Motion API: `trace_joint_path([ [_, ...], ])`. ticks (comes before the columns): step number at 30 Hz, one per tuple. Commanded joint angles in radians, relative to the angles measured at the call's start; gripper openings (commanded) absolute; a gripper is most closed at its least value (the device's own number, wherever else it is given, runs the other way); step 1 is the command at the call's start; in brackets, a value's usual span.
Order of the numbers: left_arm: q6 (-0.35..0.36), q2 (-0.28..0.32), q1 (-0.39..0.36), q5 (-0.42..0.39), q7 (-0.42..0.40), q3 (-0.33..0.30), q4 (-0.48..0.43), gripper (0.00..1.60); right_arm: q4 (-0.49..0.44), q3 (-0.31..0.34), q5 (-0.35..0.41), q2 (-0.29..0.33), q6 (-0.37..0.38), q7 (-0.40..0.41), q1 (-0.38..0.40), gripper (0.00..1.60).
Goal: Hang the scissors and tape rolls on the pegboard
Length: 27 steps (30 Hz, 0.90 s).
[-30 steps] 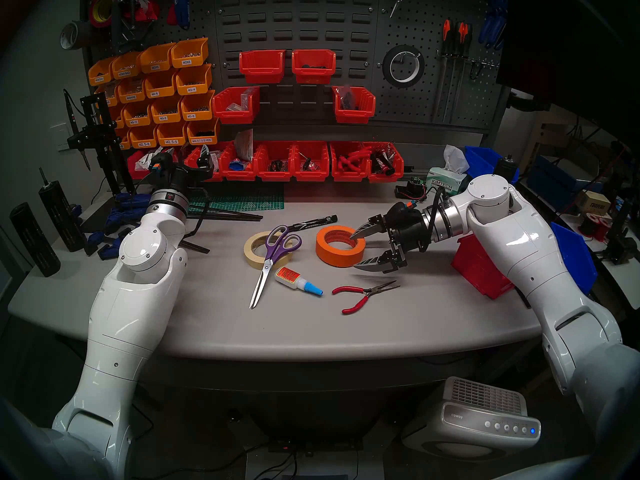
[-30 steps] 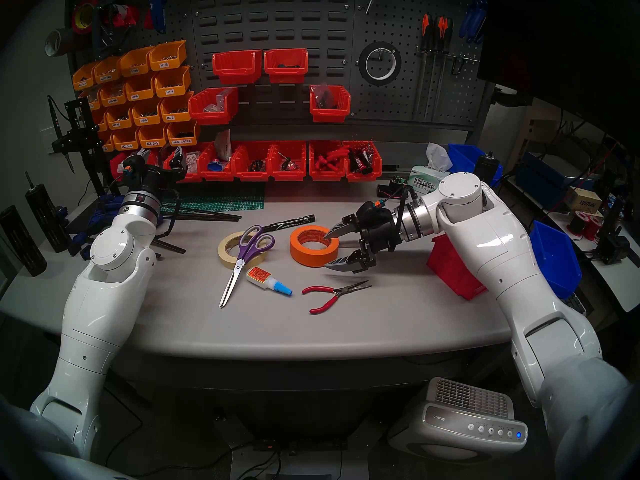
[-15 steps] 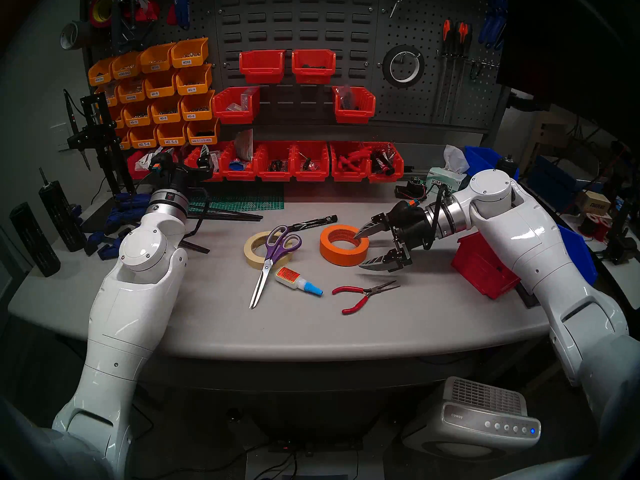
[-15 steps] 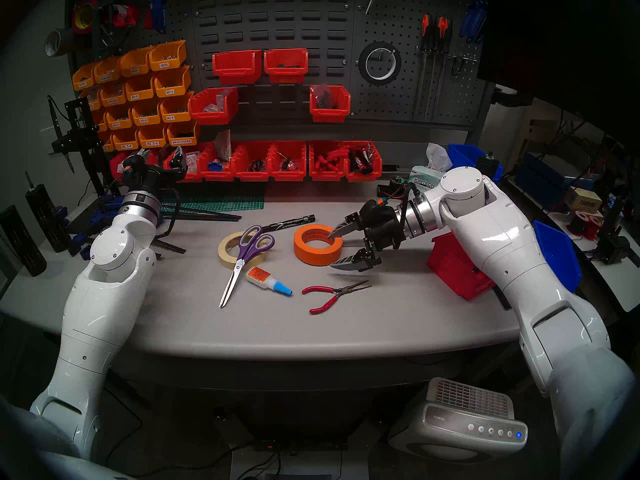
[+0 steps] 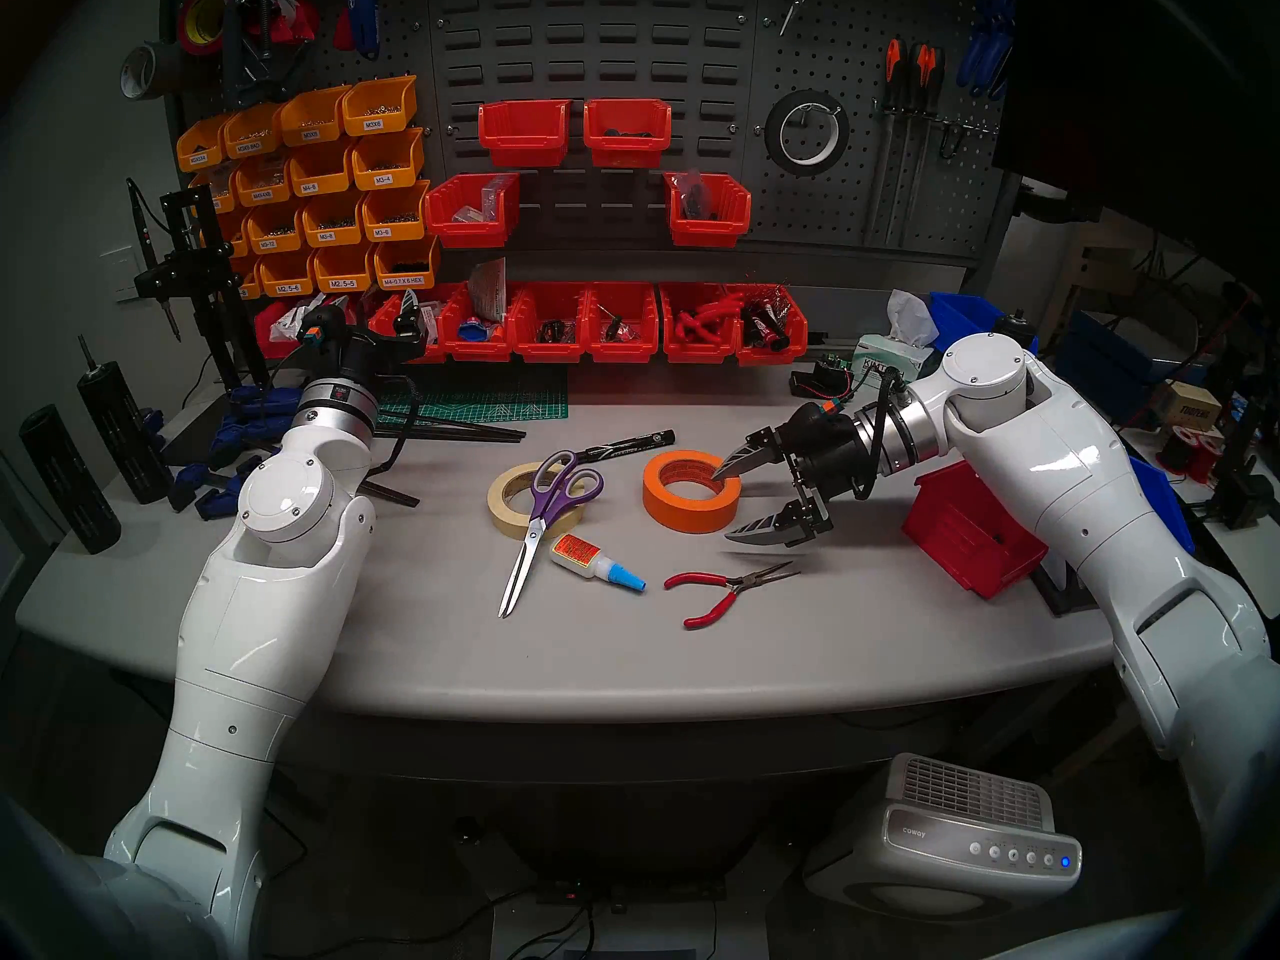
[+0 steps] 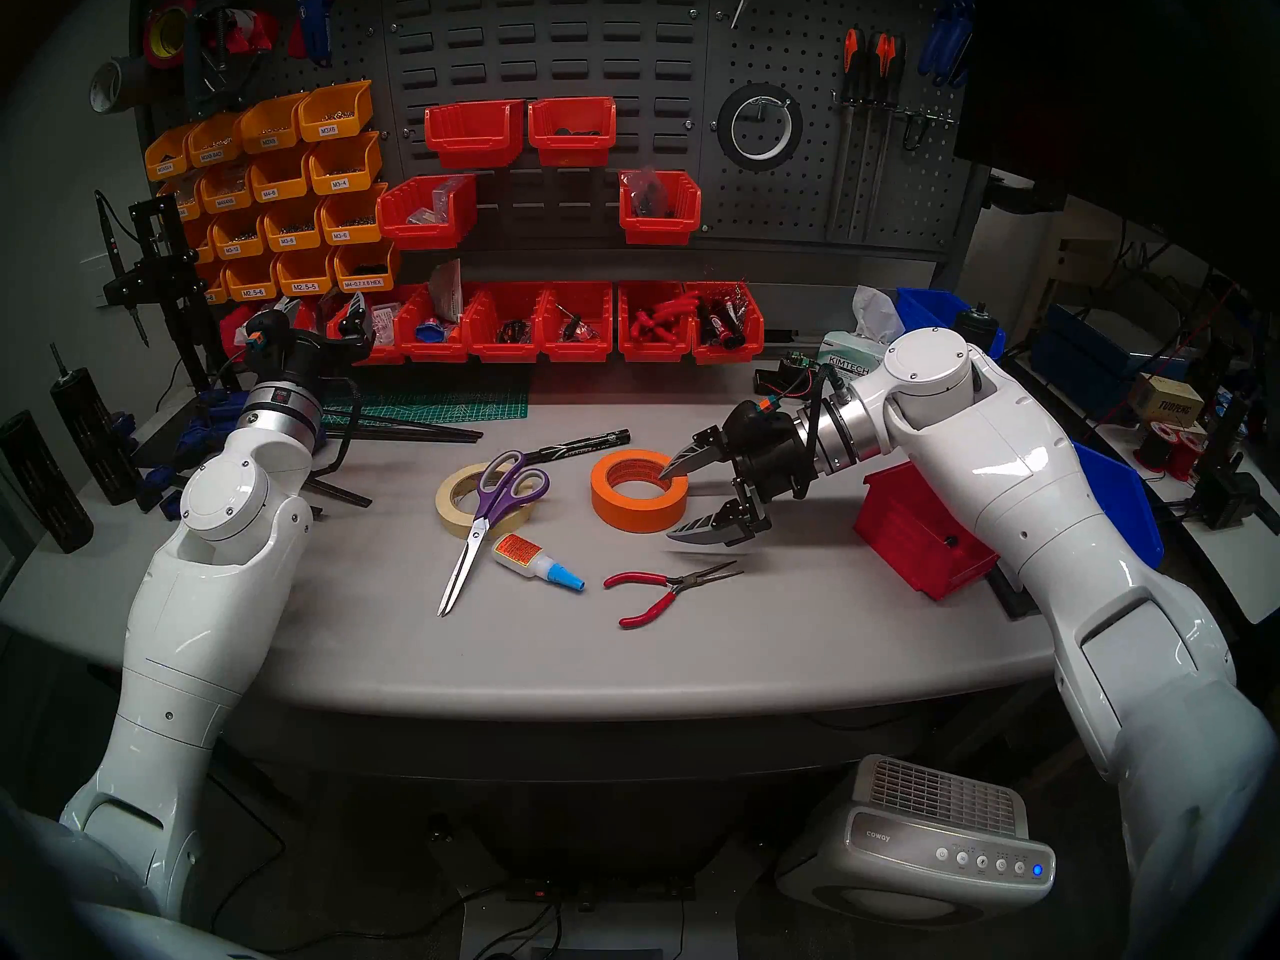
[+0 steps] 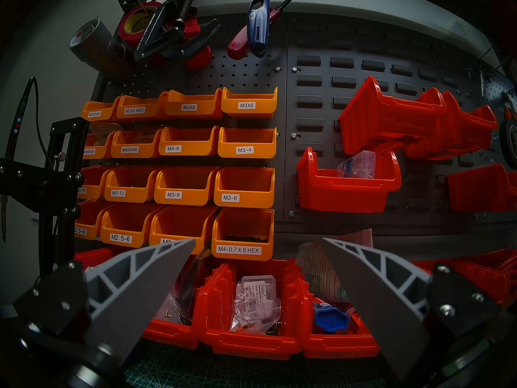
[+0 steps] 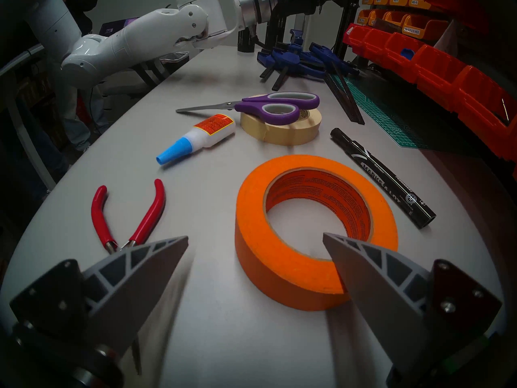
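The orange tape roll (image 5: pixel 682 515) (image 8: pixel 268 267) lies flat mid-table. My right gripper (image 5: pixel 722 507) (image 8: pixel 255 236) is open astride its right wall: one fingertip sits in the hole, the other outside near the table. The purple-handled scissors (image 5: pixel 554 494) (image 8: pixel 277 107) rest across the cream tape roll (image 5: pixel 500 505) (image 8: pixel 279 132), just to the left. A black tape roll (image 5: pixel 776 134) hangs on a hook of the pegboard (image 5: pixel 817 210). My left gripper (image 5: pixel 409 321) (image 7: pixel 258 239) is open and empty, held high at the back left facing the bins.
Red-handled pliers (image 5: pixel 720 588), a glue bottle (image 5: pixel 589 557) and a black marker (image 5: pixel 627 446) lie around the rolls. An overturned red bin (image 5: pixel 970 543) sits under my right forearm. Red bins (image 5: pixel 623 321) line the table's back; blue clamps (image 5: pixel 235 432) lie at the left.
My right gripper has drawn back a little to the right, still open, and the orange roll has slid right with the finger in its hole. The left arm has not moved.
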Motion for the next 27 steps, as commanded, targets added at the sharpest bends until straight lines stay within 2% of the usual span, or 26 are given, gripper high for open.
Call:
trace_joint_path([
  [1,-0.015,0.000,-0.034,0.002,0.002,-0.009,-0.029,1.60,0.019,0.014,0.023,0.004,-0.019,-0.001,0.051,1.60],
  [4,-0.015,0.000,-0.034,0.002,0.002,-0.009,-0.029,1.60,0.020,0.021,0.047,-0.016,-0.039,-0.001,0.050,1.60],
  [16,-0.015,0.000,-0.034,0.002,0.002,-0.009,-0.029,1.60,0.023,0.017,0.061,-0.027,-0.048,-0.001,0.054,1.60],
  [27,-0.015,0.000,-0.034,0.002,0.002,-0.009,-0.029,1.60,0.025,-0.019,0.053,-0.038,-0.044,-0.001,0.078,1.60],
])
